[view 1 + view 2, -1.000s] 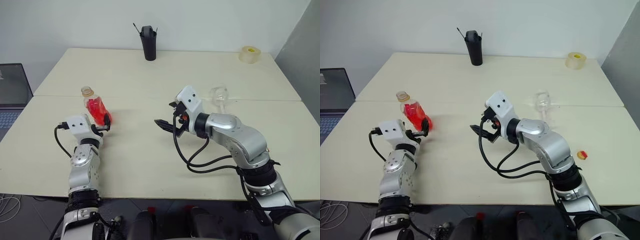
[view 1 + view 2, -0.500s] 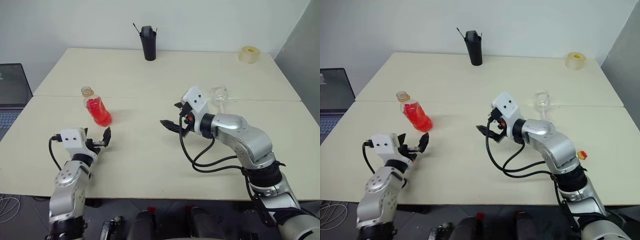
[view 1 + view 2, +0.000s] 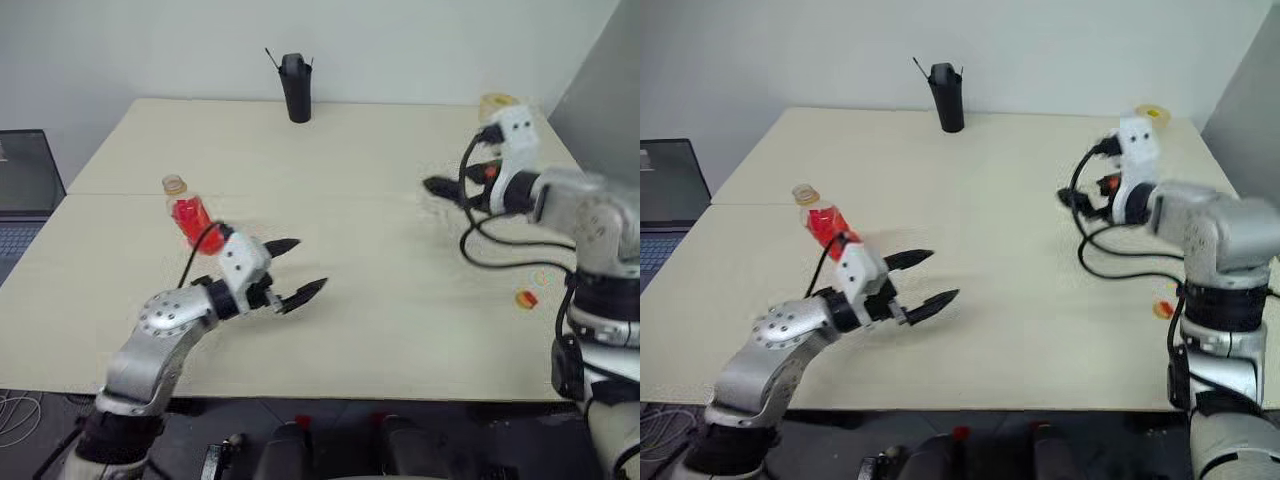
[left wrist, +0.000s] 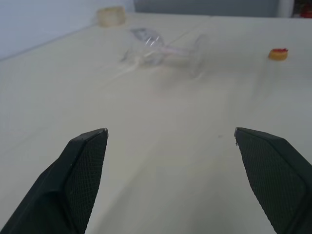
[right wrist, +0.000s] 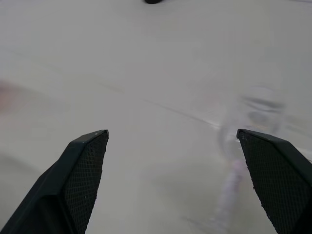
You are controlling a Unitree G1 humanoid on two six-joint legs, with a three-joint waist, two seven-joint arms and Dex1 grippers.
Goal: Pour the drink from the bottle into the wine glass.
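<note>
On the left of the pale surface (image 3: pixel 330 140): small squat clear plastic bottle (image 3: pixel 180 196), upright, top open, partly full of bright red drink (image 3: pixel 189 216). Light and soft-walled, easy to squash and spill. Best held gently round the fat middle.

Over on the right side: clear stemmed wine glass (image 4: pixel 163 48), maybe tipped on its side, hard to tell. Thin, slippery, easy to break. Best taken softly by the stem or bowl.

Left tool (image 3: pixel 311 262) spread wide apart, empty, near the bottle but not touching. Right tool (image 5: pixel 172 132) spread wide apart too, empty, close to the glass.

No words or labels to read anywhere.
</note>
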